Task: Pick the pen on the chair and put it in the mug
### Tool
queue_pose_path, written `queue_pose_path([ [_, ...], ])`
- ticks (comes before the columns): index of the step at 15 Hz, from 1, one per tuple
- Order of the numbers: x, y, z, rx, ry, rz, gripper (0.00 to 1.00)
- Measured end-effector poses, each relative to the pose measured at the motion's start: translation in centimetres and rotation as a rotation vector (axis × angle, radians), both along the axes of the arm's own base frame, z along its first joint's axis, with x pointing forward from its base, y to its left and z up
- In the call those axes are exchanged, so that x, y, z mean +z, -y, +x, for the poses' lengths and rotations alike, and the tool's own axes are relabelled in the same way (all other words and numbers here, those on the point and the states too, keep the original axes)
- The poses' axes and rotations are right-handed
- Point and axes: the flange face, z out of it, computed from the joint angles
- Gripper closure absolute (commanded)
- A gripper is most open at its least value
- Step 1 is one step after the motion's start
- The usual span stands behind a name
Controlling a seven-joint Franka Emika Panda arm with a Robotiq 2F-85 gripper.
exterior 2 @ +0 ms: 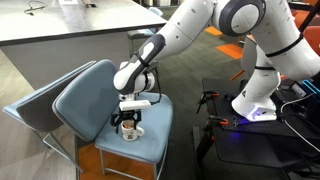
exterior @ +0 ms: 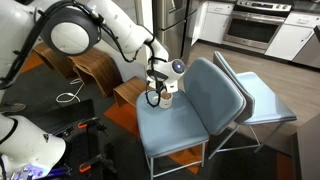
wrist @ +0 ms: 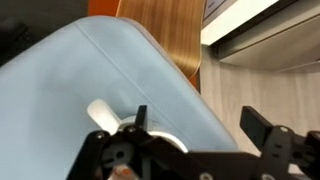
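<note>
The light blue chair (exterior: 195,115) (exterior 2: 92,98) (wrist: 70,70) carries the small white mug (exterior: 165,99) (exterior 2: 129,132) near the seat's edge. In the wrist view the mug's rim and handle (wrist: 103,112) show at the lower left, partly under the gripper body. My gripper (exterior: 157,91) (exterior 2: 127,116) (wrist: 200,122) hangs directly over the mug, with its fingers spread wide and nothing between them. The pen is not clearly visible. A small orange-tan patch (wrist: 124,172) shows at the bottom of the wrist view by the mug; I cannot tell if it is the pen.
A paler grey-blue chair (exterior: 262,100) (exterior 2: 28,108) stands just behind the blue one. Bent brown wooden stools (exterior: 95,65) (wrist: 165,35) stand beside the seat. A grey counter (exterior 2: 70,30) and kitchen units (exterior: 255,25) are further off. Black gear with cables lies on a black table.
</note>
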Motion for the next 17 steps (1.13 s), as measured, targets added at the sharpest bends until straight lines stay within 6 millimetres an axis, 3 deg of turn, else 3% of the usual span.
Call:
queue_pose_path([
  [10,3.4,-1.1,-3.6,-0.171,-0.048,-0.464,0.0],
  [17,7.3,-1.3,-6.1,-0.26,-0.053,-0.521,0.0],
])
